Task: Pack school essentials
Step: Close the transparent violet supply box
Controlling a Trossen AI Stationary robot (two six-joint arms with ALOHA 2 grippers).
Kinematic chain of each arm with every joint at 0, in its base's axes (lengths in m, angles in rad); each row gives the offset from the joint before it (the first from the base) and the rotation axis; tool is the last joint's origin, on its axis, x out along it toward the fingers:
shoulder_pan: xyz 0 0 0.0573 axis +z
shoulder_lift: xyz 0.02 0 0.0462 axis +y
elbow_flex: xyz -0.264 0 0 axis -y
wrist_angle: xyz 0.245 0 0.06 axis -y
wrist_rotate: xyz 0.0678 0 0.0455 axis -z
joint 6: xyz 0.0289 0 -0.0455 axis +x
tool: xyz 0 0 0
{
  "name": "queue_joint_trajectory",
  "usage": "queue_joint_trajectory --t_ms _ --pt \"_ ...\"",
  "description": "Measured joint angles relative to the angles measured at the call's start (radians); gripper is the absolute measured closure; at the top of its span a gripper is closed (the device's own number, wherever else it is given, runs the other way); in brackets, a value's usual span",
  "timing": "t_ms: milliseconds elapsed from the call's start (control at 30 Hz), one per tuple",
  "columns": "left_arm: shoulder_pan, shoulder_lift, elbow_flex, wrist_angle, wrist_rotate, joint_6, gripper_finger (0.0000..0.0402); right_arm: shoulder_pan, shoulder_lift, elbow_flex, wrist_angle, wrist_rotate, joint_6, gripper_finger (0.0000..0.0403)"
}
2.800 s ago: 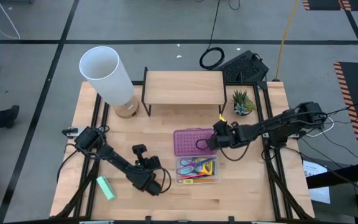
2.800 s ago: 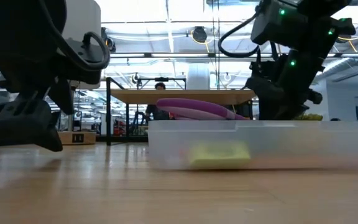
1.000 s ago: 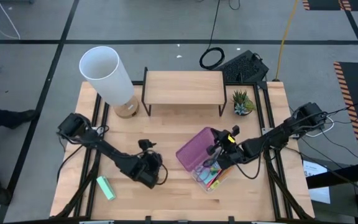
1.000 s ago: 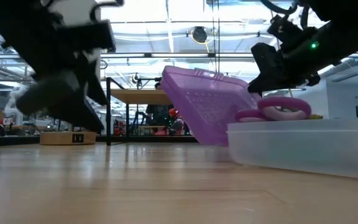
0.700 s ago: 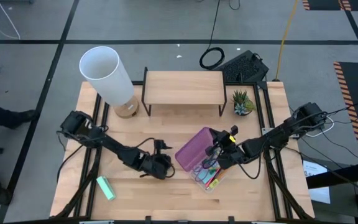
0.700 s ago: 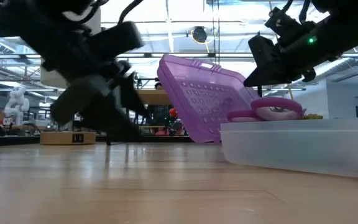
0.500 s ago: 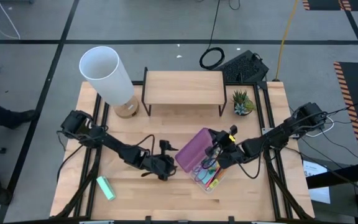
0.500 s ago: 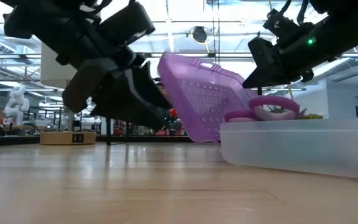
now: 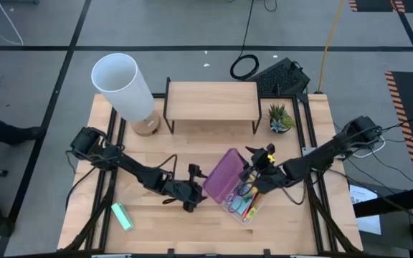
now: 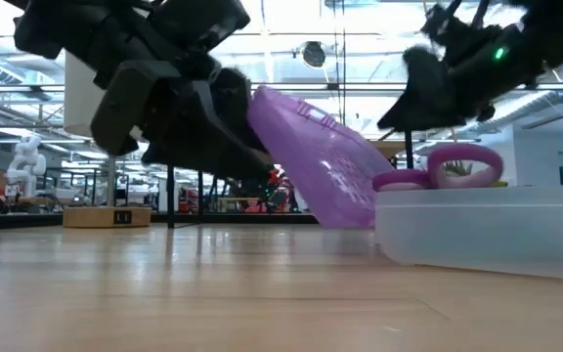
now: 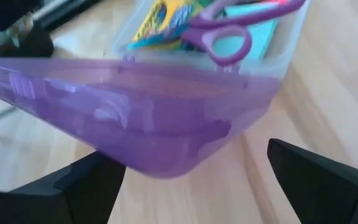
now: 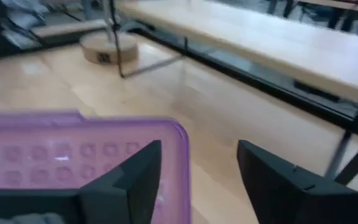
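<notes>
Clear box [image 9: 244, 208] near table's front middle, askew, purple lid [image 9: 223, 177] hinged up and tilted. Inside: purple-handled scissors [image 11: 229, 28] on top, blue pad [image 11: 253, 34] beneath, crayon box [image 11: 157, 22] beside, pencils [image 9: 249, 208] along one edge.

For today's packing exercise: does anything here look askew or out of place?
Yes: the purple lid stands tilted half-open over the clear box, which sits skewed to the table's edges. Purple scissors poke above its rim.
</notes>
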Motion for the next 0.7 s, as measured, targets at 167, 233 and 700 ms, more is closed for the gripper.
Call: queue_joint_trajectory --t_ms 167,233,700 --pt "-0.011 0.000 0.074 0.001 0.067 0.067 0.0012 0.061 -0.135 0.000 -0.005 -0.002 -0.049 0.0187" --pt "-0.011 0.000 0.110 0.001 0.122 0.076 0.0012 0.090 -0.191 0.000 -0.006 -0.002 -0.074 0.0191" --pt "0.024 0.085 0.200 0.226 0.401 0.025 0.0012 0.198 -0.338 0.000 -0.005 0.005 -0.133 0.0202"
